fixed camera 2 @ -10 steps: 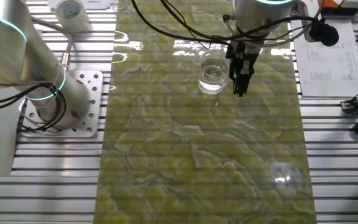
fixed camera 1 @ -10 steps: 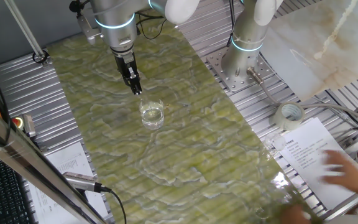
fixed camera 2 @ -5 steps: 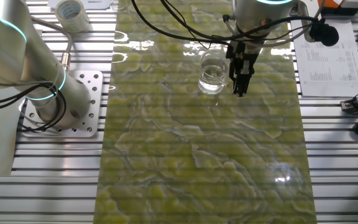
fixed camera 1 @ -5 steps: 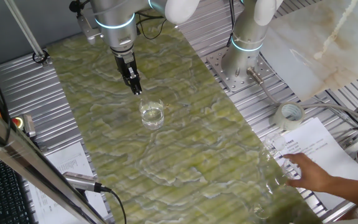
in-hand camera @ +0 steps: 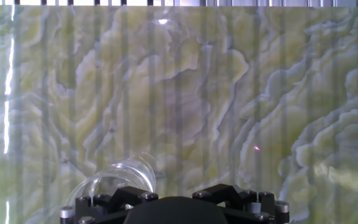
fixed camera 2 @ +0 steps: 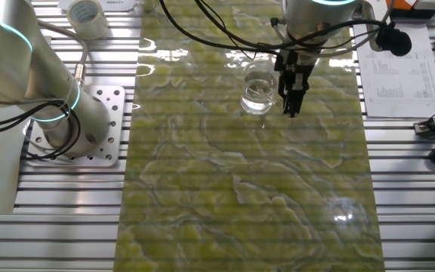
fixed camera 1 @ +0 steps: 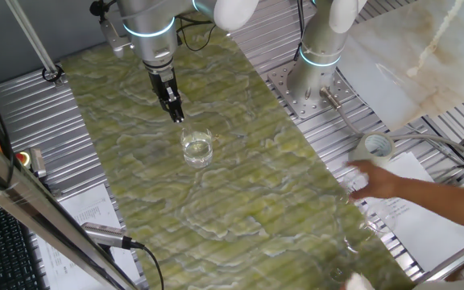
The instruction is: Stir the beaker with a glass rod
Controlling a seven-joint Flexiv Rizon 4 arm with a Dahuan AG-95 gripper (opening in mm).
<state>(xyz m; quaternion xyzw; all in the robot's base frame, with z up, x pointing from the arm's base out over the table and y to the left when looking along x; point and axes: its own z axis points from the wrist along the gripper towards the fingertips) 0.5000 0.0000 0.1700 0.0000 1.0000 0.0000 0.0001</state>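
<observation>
The beaker (fixed camera 1: 196, 147) is a short clear glass cylinder standing on the green marbled mat; it also shows in the other fixed view (fixed camera 2: 258, 89) and at the bottom left of the hand view (in-hand camera: 120, 180). My black gripper (fixed camera 1: 178, 118) hangs just beside the beaker's rim, a little above the mat, and also shows in the other fixed view (fixed camera 2: 290, 112). I cannot tell how far its fingers are open. I cannot make out the glass rod in any view. The hand view shows only the gripper body, not the fingertips.
A person's arm and hand (fixed camera 1: 393, 181) reach in over the papers and faint clear glassware (fixed camera 1: 361, 225) at the mat's near right edge. A tape roll (fixed camera 1: 374, 147) lies nearby. A second arm's base (fixed camera 1: 312, 80) stands beside the mat.
The person's hand has moved up and left along the mat's right edge. My gripper and the beaker have not moved.
</observation>
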